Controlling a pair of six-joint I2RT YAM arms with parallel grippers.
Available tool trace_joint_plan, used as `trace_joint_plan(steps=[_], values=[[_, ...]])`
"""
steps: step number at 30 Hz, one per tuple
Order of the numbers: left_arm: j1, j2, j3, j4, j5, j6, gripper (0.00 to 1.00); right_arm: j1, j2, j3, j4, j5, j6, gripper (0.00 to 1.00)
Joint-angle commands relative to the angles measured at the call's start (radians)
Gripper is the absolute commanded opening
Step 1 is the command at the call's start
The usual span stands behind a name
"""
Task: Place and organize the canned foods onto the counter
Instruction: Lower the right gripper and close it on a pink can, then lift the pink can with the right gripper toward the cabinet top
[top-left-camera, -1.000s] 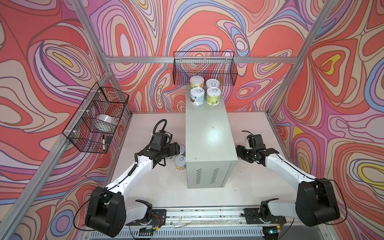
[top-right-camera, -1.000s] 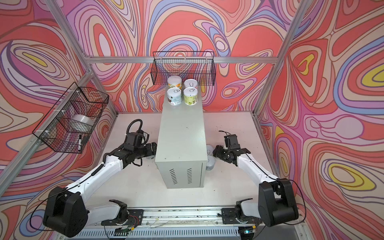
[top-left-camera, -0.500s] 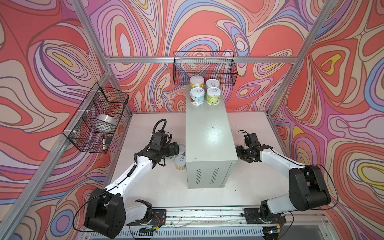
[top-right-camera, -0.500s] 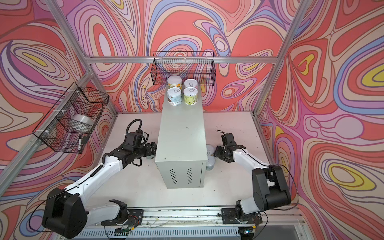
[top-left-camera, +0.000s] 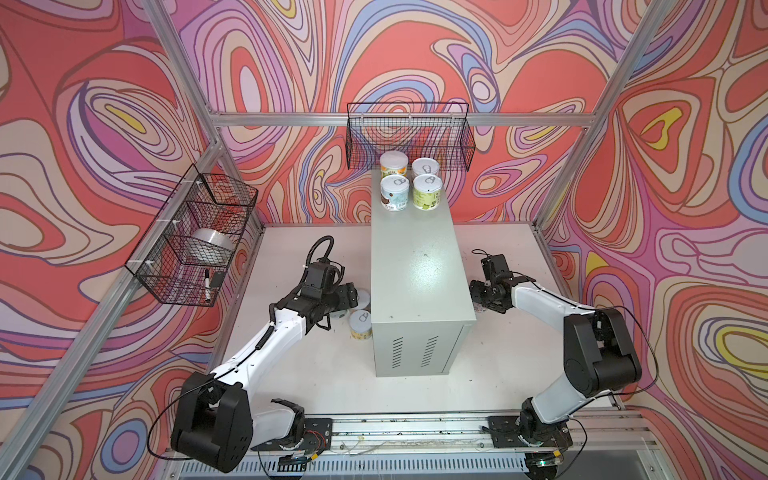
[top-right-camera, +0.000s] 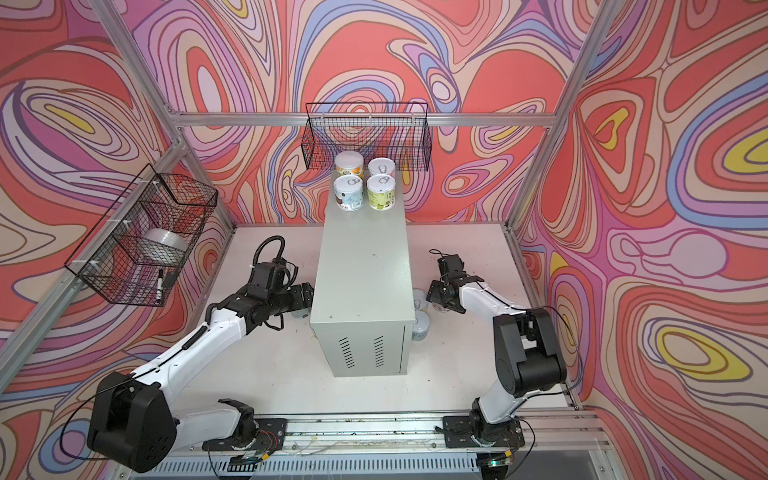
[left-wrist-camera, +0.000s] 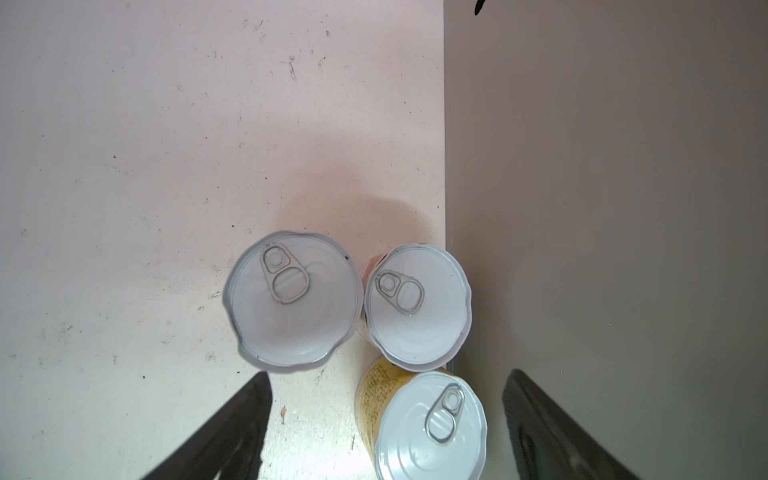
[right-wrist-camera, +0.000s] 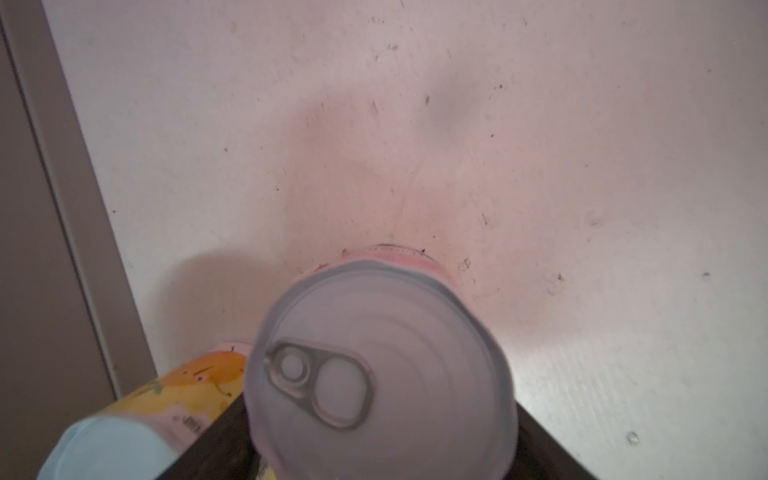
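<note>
The white table (top-left-camera: 299, 374) carries a tall grey cabinet (top-left-camera: 419, 282) at its middle. The left gripper (left-wrist-camera: 387, 373) hangs low just left of the cabinet with its jaws spread wide, grasping nothing. A yellow can (left-wrist-camera: 432, 428) stands between them, beside two more cans (left-wrist-camera: 293, 299). The right gripper (right-wrist-camera: 380, 401), just right of the cabinet, flanks a pink can (right-wrist-camera: 380, 353); whether it clamps the can I cannot tell. Four cans (top-left-camera: 394, 193) stand in a square on the cabinet's far end.

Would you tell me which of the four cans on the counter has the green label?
The green can at the group's near right corner; the pale blue can beside it and the orange can behind differ.
</note>
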Motion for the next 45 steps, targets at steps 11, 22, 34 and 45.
trace_joint_plan(steps=[11,22,34,45], values=[[-0.003,0.021,0.034,-0.013,-0.006,0.016,0.87,-0.007,0.161,0.092,0.063,0.07,-0.029,0.84],[-0.002,0.01,0.035,-0.015,-0.011,0.017,0.87,-0.006,0.169,0.057,0.08,0.045,-0.018,0.46],[-0.003,0.015,0.075,-0.077,-0.007,0.02,0.87,-0.006,-0.116,0.063,-0.088,-0.032,-0.024,0.0],[-0.001,-0.015,0.192,-0.235,-0.023,0.058,0.88,-0.001,-0.389,0.324,-0.399,-0.099,-0.099,0.0]])
